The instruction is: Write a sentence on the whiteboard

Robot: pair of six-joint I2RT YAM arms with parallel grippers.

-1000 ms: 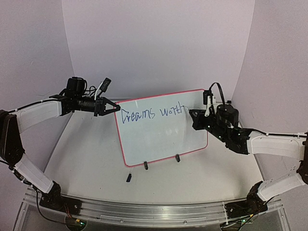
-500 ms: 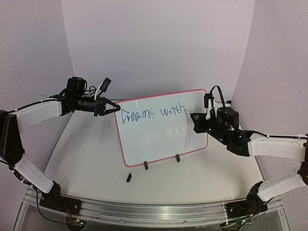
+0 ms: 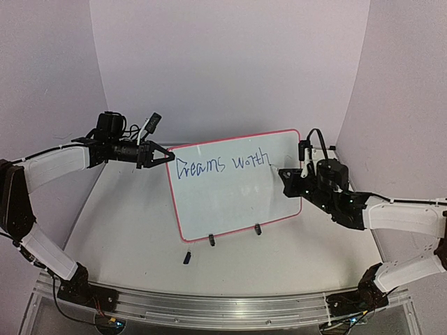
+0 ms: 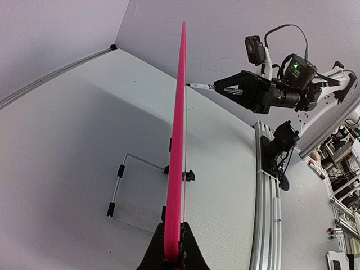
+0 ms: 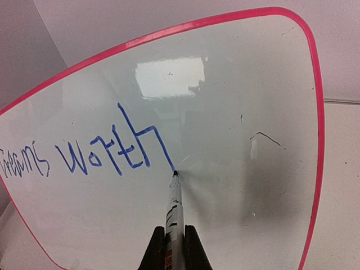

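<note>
The whiteboard (image 3: 237, 195), white with a red-pink rim, stands tilted on two black clip feet (image 3: 211, 240) and reads "Dreams worth" in blue. My left gripper (image 3: 167, 156) is shut on the board's upper left corner; in the left wrist view the pink rim (image 4: 179, 140) runs edge-on out of the gripper (image 4: 172, 256). My right gripper (image 5: 174, 242) is shut on a white marker (image 5: 174, 208). The marker's tip touches the board (image 5: 225, 112) at the end of the last stroke of the "h". In the top view the right gripper (image 3: 286, 174) is at the board's right part.
A small dark marker cap (image 3: 187, 257) lies on the table in front of the board. A wire stand (image 4: 121, 180) props the board from behind. The aluminium rail (image 3: 223, 303) runs along the near edge. Walls close in on both sides.
My right gripper has moved down and slightly right along the board, drawing the tail of the "h". The left arm and the board have stayed still.
</note>
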